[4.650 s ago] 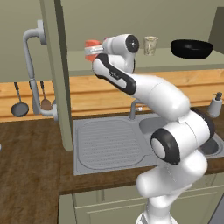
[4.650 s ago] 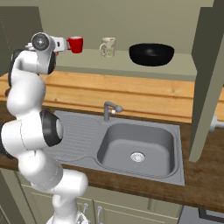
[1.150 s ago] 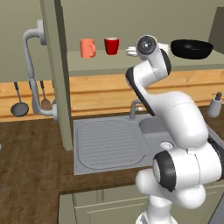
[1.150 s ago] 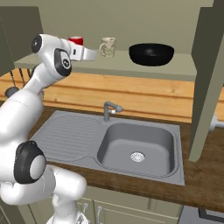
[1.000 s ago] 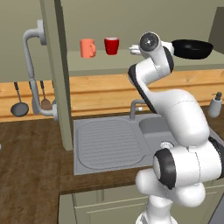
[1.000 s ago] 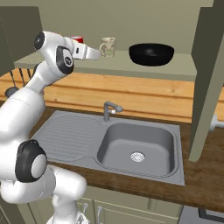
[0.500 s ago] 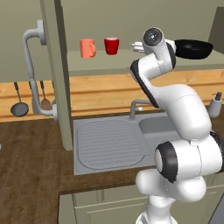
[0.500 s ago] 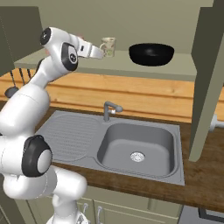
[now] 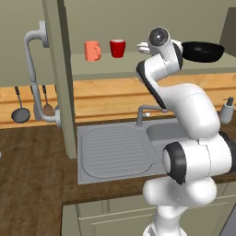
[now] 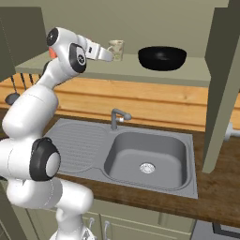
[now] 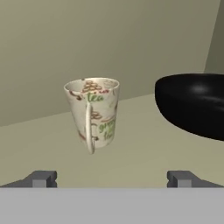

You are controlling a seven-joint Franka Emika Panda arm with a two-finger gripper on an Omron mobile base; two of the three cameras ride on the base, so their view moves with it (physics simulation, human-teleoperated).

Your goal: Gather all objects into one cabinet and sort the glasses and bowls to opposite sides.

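Note:
On the pale green shelf (image 9: pixel 115 68) of the open cabinet stand an orange-red mug (image 9: pixel 92 50) and a glossy red cup (image 9: pixel 118 48) at the left. A beige patterned mug (image 10: pixel 116 49) stands mid-shelf, its handle turned toward the hand (image 11: pixel 94 113). To its right sits the wide black bowl (image 10: pixel 162 57), which also shows as a bowl (image 11: pixel 194 105) in the hand view and as a bowl (image 9: pixel 203 50) in the left base view. My gripper (image 10: pixel 107 55) hovers at shelf height just short of the beige mug, open and empty. The fingertips (image 11: pixel 41 178) stand wide apart.
The cabinet's open door (image 9: pixel 57 73) with its curved grey handle (image 9: pixel 34 69) juts out on the left; another door (image 10: pixel 222 84) stands to the right. Below are the wooden counter (image 10: pixel 154 105), a grey sink (image 10: pixel 147 154) with faucet (image 10: pixel 117 117), hanging utensils (image 9: pixel 20 113) and a soap dispenser (image 9: pixel 226 109).
The arm has swung right along the shelf, from beside the red cup to in front of the beige mug. The jaws have let go of the orange-red mug and are now open and empty.

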